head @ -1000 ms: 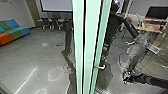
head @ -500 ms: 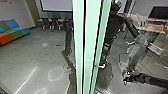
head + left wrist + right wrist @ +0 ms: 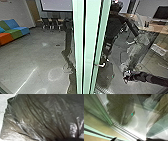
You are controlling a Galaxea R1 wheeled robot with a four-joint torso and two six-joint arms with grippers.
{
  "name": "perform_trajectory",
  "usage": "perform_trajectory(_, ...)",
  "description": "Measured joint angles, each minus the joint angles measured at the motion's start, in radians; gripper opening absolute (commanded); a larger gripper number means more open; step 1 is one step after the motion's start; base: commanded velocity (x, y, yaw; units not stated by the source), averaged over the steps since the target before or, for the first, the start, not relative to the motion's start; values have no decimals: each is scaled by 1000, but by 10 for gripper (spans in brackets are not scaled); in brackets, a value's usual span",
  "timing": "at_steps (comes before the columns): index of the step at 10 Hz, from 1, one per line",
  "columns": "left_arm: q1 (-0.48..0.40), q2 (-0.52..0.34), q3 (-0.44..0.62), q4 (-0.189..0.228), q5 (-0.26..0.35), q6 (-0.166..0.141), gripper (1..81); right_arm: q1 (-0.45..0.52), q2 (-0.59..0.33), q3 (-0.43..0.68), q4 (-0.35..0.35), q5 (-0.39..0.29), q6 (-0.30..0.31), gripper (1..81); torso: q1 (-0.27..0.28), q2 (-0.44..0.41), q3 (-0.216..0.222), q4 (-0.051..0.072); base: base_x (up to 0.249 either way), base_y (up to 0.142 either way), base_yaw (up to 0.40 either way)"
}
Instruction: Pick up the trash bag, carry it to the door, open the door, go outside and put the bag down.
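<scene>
I cannot tell whether left gripper or right gripper (image 3: 127,76) is open or closed; the trash bag (image 3: 41,116) is close to the left wrist camera, and turning tightly past the upright frame (image 3: 92,45) could snag it.

Person (image 3: 115,26) and monitor (image 3: 162,12) — seen farther right

Right arm (image 3: 152,79) | reaching inward across front | right hand (image 3: 127,76) leading (dark forearm)
</scene>
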Motion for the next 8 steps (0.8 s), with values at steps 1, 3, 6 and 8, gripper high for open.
perform_trajectory(1, 0, 0, 0, 0, 0, 0, 10, 9, -11, 22, 0, -3, 7, 811, 0, 0, 0, 0, 0, 0, 0)
perform_trajectory(3, 0, 0, 0, 0, 1, 0, 10, 31, -41, 75, -1, -3, 24, 811, 0, 0, 0, 0, 0, 0, 0)
perform_trajectory(6, 0, 1, 0, 0, 0, 0, 10, 74, -83, 166, -11, -14, 33, 811, 0, 0, 0, 0, 0, 0, 0)
perform_trajectory(8, 0, 6, 0, 0, 0, 0, 10, 100, -104, 211, -27, -14, 32, 811, 0, 0, 0, 0, 0, 0, 0)
